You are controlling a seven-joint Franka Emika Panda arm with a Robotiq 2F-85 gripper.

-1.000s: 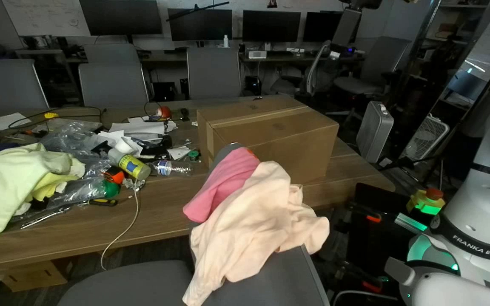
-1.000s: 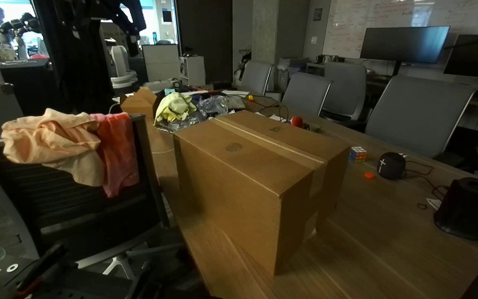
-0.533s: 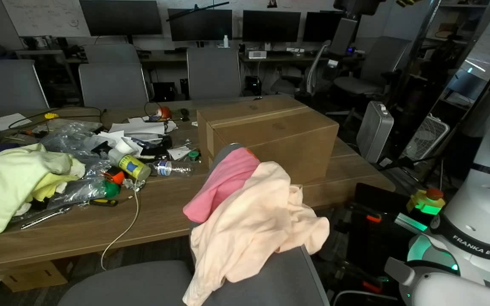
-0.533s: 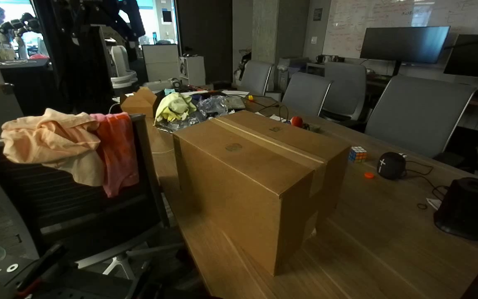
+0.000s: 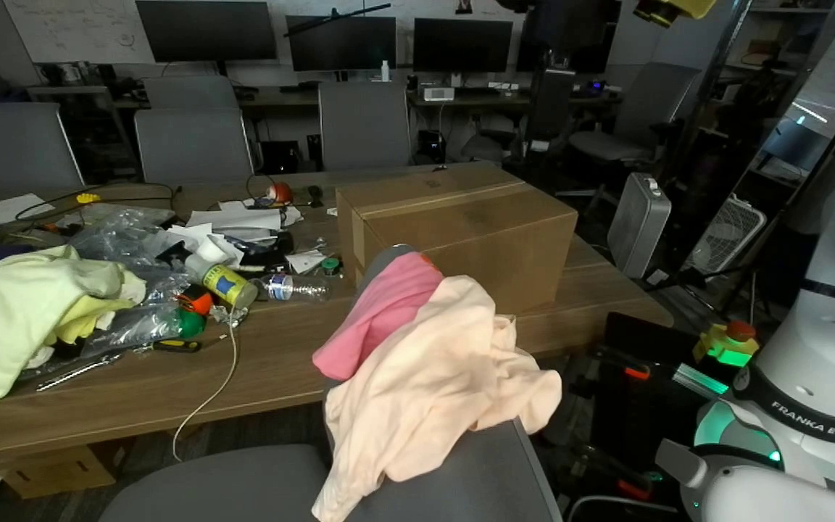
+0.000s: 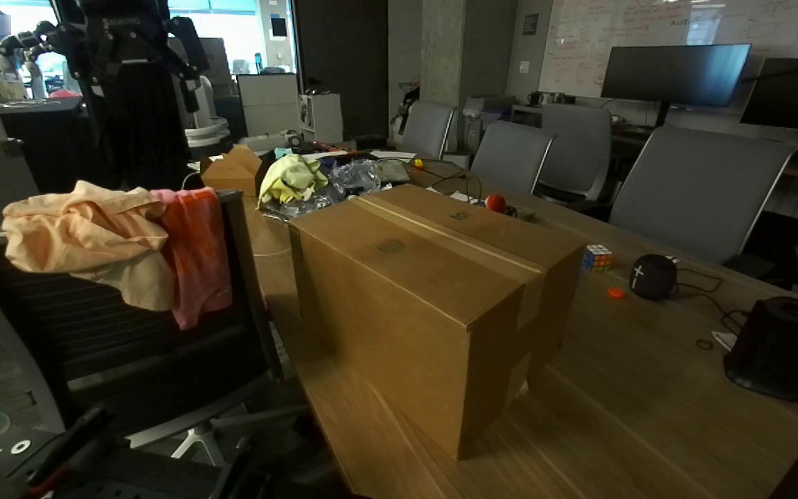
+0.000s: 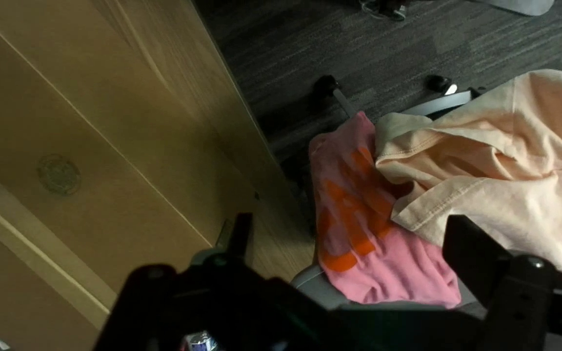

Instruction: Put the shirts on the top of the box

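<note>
A peach shirt (image 5: 432, 384) and a pink shirt (image 5: 381, 312) hang over the back of a grey chair. In an exterior view the peach shirt (image 6: 87, 229) and the pink shirt with orange print (image 6: 198, 256) show from the other side. The closed cardboard box (image 5: 475, 246) stands on the table beside the chair; its top (image 6: 440, 242) is bare. My gripper (image 6: 143, 93) is high above the shirts, open and empty. In the wrist view, the open gripper (image 7: 349, 226) has the pink shirt (image 7: 398, 268) below and between its fingers, with the peach shirt (image 7: 520, 161) to the right.
The table (image 6: 621, 402) carries a black speaker (image 6: 780, 346), a small round speaker (image 6: 654, 276) and a puzzle cube (image 6: 597, 257). A yellow-green cloth (image 5: 40, 304), plastic bags, bottles and papers clutter the far end. The chair back (image 6: 163, 360) stands close to the table edge.
In both exterior views the gripper has moved left, and its fingers are lower. More of the gripper body now shows. The shirts, chair and box have not moved.
</note>
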